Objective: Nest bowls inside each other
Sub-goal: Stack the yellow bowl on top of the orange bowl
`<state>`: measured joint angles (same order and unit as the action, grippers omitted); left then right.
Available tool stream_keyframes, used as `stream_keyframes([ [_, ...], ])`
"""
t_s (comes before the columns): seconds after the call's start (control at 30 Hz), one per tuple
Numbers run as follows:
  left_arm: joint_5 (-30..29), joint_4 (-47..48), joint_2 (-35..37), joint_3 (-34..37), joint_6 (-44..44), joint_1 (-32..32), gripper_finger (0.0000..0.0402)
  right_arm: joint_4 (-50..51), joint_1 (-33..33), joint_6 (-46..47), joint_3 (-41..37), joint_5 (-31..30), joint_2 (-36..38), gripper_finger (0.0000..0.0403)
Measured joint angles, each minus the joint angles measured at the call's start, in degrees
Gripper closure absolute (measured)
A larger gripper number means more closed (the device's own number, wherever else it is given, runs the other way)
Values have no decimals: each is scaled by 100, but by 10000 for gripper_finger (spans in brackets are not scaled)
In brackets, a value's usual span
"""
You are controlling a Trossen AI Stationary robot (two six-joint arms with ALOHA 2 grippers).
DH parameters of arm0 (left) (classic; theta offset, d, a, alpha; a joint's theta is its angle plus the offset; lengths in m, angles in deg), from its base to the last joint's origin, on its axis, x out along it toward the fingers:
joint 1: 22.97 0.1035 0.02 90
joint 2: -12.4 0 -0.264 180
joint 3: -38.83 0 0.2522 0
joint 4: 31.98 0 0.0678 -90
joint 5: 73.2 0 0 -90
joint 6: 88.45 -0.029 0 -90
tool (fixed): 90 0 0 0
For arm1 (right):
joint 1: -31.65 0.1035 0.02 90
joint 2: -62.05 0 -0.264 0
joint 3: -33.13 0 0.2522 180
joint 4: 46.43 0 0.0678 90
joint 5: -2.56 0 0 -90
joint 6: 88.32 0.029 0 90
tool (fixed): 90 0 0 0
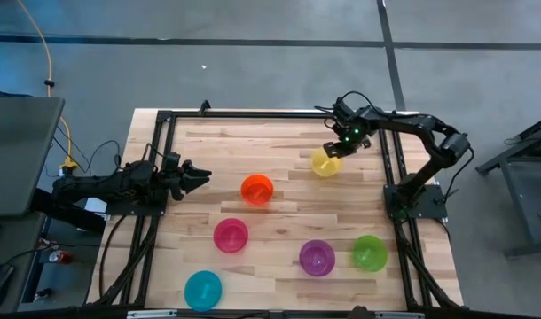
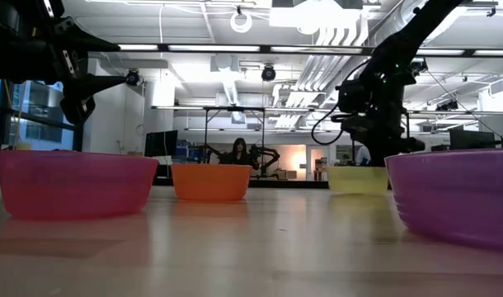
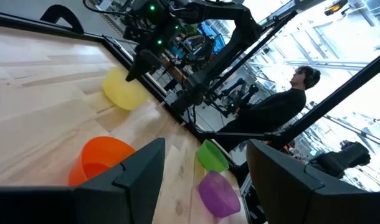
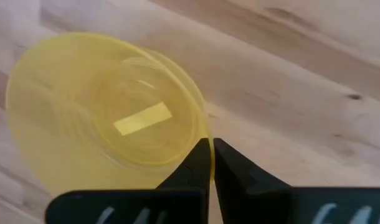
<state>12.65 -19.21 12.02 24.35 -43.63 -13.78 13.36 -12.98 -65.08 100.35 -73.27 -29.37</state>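
The right hand (image 4: 210, 163) is seen with its two fingers pressed together on the rim of the yellow bowl (image 4: 109, 118); the thin wall is pinched between them, and the bowl lies just ahead of the fingertips, its base apparently on the bench (image 1: 288, 199). The left hand (image 1: 195, 176) is held above the bench edge, well apart from that bowl, with its fingers partly open and nothing between them; the orange bowl (image 1: 257, 190) lies nearest in front of it.

The remaining bowls are scattered apart from the right hand, none yet nested: the pink bowl (image 1: 231, 235), the purple bowl (image 1: 317, 257), the green bowl (image 1: 370, 252) and the blue bowl (image 1: 203, 290).

The bowls are judged to be light, thin plastic, fairly stiff yet likely to flex a little at the rim; the surface looks smooth and probably slippery, so a tilt or slip in a rim pinch is to be expected. The rim is judged the best place to be taken hold of, one finger inside and one outside the wall; breakage seems unlikely.
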Motion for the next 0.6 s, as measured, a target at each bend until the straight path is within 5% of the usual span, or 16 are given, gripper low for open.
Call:
stream_keyframes([
  [0.23, -54, -1, 0, 0, -48, 0, 186, 136, 412, 388, 143, 322, -4, 402],
  [0.6, -255, -48, -187, -2, -682, 206, 186, 683, 1143, 785, 1708, 28, -4, 403],
])
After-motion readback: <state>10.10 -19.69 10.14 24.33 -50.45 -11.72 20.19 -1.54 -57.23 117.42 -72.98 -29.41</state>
